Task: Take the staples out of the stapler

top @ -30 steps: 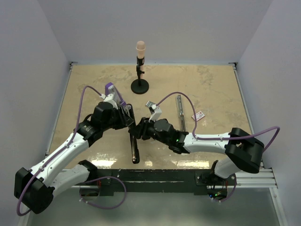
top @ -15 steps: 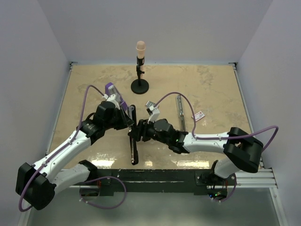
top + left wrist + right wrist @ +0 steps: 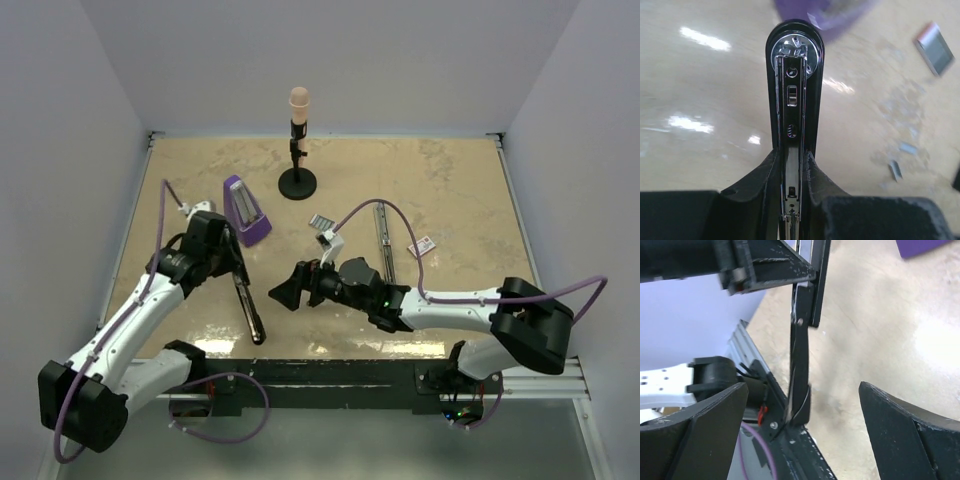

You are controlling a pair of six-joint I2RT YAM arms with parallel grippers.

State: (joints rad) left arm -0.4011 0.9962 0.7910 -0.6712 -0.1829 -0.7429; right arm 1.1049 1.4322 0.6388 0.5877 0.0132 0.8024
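The stapler (image 3: 249, 312) is in the left hand (image 3: 237, 272), which is clamped around the middle of it. The long black bar points from this hand toward the near edge of the counter (image 3: 450, 180). In the left wrist view its open side faces the camera: a narrow metal channel runs along the middle of the bar, and the far end is round and shiny. It is not possible to tell if the far end touches the counter.

The staples (image 3: 320, 221) lie flat on the counter as a small silver strip, farther back and well apart from the stapler.

The right hand (image 3: 283, 293) is just beside the stapler, on its right side. Its fingers (image 3: 700, 435) stand wide apart and hold nothing. In the right wrist view the stapler shows between them as a thin dark bar, not touched by either one.

A long thin metal rail (image 3: 381, 238) lies on the counter to the right of the staples, and a small pink and white card (image 3: 422, 245) lies near it. A purple wedge-shaped block (image 3: 245, 210) stands behind the left hand. A black stand with a pale top (image 3: 297, 150) is near the back of the counter.
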